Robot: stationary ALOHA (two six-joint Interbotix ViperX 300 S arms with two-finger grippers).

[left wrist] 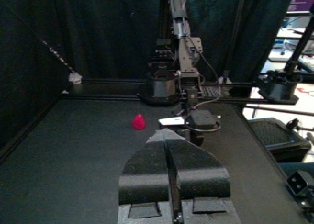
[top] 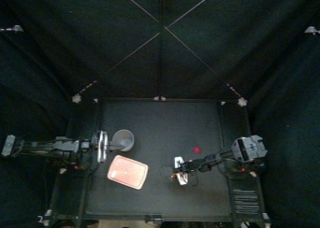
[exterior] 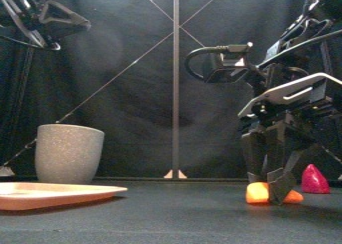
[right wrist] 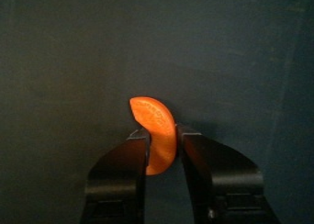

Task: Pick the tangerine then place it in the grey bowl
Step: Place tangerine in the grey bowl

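Note:
The tangerine, an orange wedge, sits between the jaws of my right gripper, which is shut on it. In the front view the tangerine rests at table level under the right gripper, at the right. The grey speckled bowl stands upright at the left; from above the bowl is left of centre. My left gripper rests beside the bowl, shut and holding nothing, as the left wrist view shows. My right gripper is at the front, right of centre.
A flat pink tray lies between the bowl and my right gripper, near the front; its edge shows at the front view's lower left. A small pink toy stands just behind the right gripper.

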